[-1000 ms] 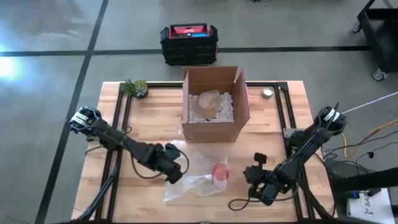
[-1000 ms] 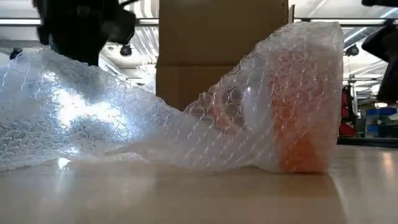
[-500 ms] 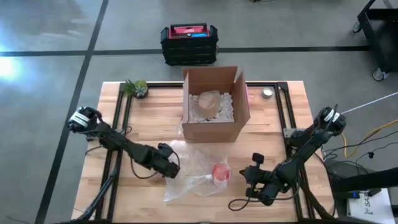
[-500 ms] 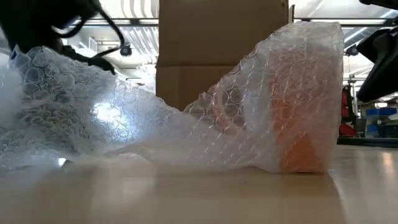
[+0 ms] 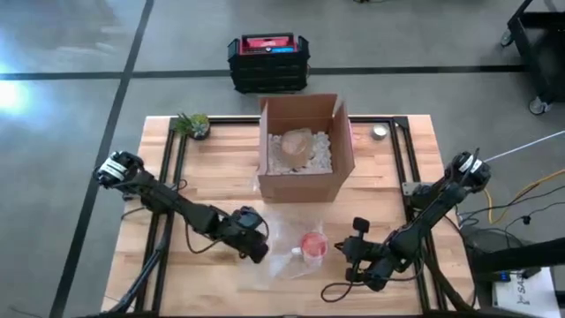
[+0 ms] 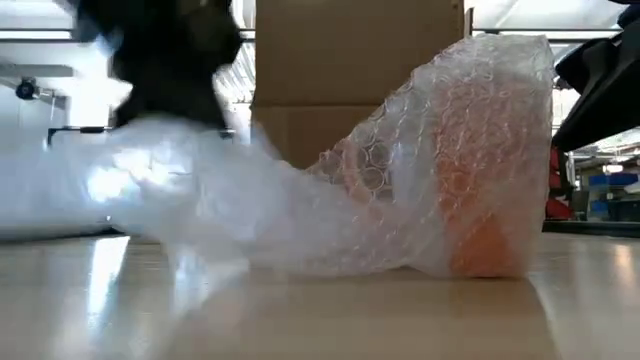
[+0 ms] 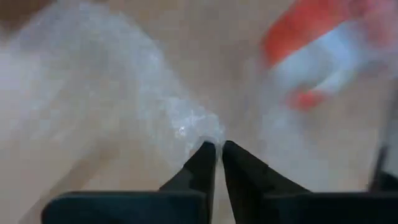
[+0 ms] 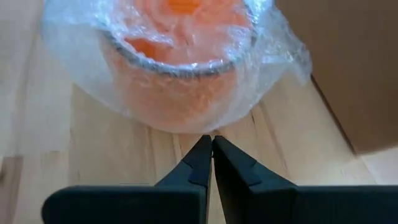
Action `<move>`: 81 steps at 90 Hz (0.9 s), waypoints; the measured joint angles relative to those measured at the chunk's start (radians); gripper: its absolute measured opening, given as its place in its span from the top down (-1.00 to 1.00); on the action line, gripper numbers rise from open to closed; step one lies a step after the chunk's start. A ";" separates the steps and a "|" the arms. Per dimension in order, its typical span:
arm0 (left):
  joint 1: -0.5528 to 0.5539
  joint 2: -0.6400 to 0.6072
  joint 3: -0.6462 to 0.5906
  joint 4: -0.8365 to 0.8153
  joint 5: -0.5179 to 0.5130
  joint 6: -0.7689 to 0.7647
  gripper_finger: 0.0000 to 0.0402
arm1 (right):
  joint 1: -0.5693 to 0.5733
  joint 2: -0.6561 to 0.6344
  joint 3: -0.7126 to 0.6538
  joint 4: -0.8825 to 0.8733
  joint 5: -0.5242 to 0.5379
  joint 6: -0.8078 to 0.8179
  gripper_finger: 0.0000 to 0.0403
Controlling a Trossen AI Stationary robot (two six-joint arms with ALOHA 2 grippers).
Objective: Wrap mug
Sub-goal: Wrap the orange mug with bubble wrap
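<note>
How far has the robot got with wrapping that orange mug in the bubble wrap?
Partly done. The orange mug stands upright with bubble wrap draped over its top and sides. In hand: the left gripper pinches the loose tail of the sheet beside the mug. The right gripper waits shut just short of the mug, touching nothing. Left: folding that tail around, and perhaps boxing it in the cardboard box.

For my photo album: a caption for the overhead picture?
Left gripper pinches bubble wrap beside the orange mug.

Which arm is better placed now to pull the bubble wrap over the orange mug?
Probably the left. Its hand is already shut on the bubble wrap beside the mug. The right hand is shut and empty, just short of the mug.
</note>
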 joint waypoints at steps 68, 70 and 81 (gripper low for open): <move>0.042 0.407 0.424 0.144 0.167 0.350 1.00 | -0.046 0.082 0.019 0.240 -0.135 -0.188 0.99; 0.044 0.417 0.433 0.138 0.179 0.350 1.00 | -0.046 0.073 0.033 0.226 -0.163 -0.195 0.99; 0.051 0.454 0.468 0.132 0.231 0.354 1.00 | -0.045 -0.002 0.141 0.107 -0.277 -0.230 0.99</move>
